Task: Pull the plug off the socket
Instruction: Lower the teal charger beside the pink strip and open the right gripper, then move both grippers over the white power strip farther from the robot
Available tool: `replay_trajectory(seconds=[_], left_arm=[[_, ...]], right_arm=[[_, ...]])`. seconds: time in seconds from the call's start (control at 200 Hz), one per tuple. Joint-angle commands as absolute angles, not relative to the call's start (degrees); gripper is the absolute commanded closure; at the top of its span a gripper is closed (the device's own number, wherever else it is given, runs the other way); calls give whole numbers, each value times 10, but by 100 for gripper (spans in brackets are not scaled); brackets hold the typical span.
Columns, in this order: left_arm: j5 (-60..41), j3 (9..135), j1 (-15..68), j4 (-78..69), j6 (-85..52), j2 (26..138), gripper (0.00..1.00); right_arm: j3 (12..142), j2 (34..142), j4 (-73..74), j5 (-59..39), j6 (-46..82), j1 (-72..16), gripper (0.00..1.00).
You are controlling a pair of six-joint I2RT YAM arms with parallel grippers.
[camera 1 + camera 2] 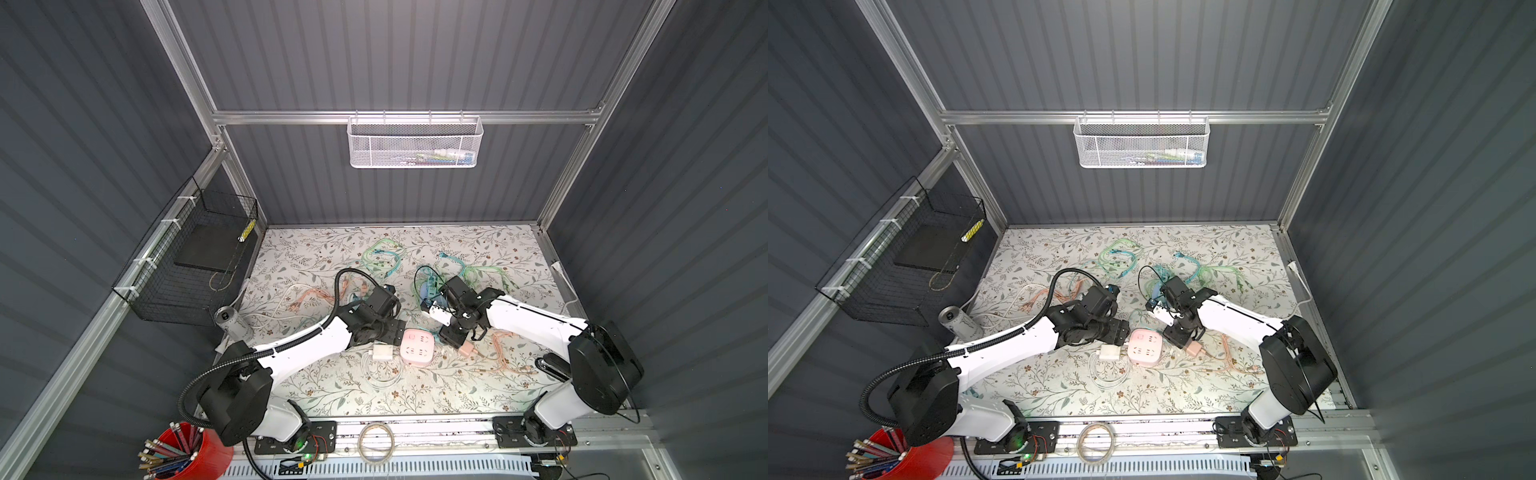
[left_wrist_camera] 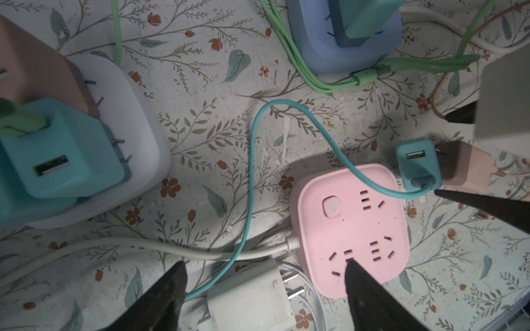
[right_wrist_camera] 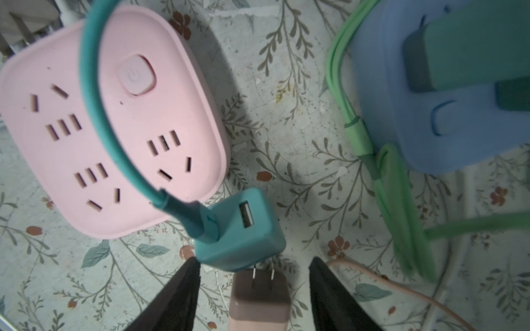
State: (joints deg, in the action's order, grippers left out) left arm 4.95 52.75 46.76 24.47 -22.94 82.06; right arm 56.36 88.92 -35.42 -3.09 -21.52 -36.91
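Left wrist view: left gripper (image 2: 265, 263) low over the floral tabletop (image 2: 218, 120); jaws spread wide, clamping nothing.
Between those jaws: white plug (image 2: 252, 298) on its side, prongs bare and aimed at the pink socket (image 2: 352, 217).
Left fingertip: one dark fingertip (image 2: 351, 266) lies over the pink socket's face; whether it touches cannot be told.
Pink socket: flat on the tabletop, every slot on its face empty; in both top views it sits between the two arms, with the white plug just to its left.
Teal plug (image 3: 241, 232): out of the socket, tilted, just beside the pink socket's corner; the pink-brown plug's bare prongs point at it.
Teal cable (image 3: 94, 114): runs from the teal plug in an arc across the pink socket's face.
Pink-brown plug, top view: pink-brown plug (image 1: 467, 349) lies on the tabletop just right of the pink socket.
Right gripper (image 3: 255, 259): jaws parted wider than the teal plug, which sits just past their tips; nothing is clamped between them.
Blue socket (image 3: 430, 114): near the right gripper, a green plug (image 3: 473, 43) standing in it, green cables (image 3: 387, 172) bundled beside it.
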Motion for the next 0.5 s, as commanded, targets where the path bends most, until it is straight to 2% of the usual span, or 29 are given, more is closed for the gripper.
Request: replay_trajectory(seconds=[0.0,0.225,0.495], left_arm=[[57,520,463,261,-227,803,13],[84,525,462,266,-231,789,11],[131,540,459,285,-236,774,0]], right_arm=[[560,864,-335,-44,-203,-372,37],[548,833,-298,-47,-186,-372,30],[520,779,-208,-49,-164,-373,21]])
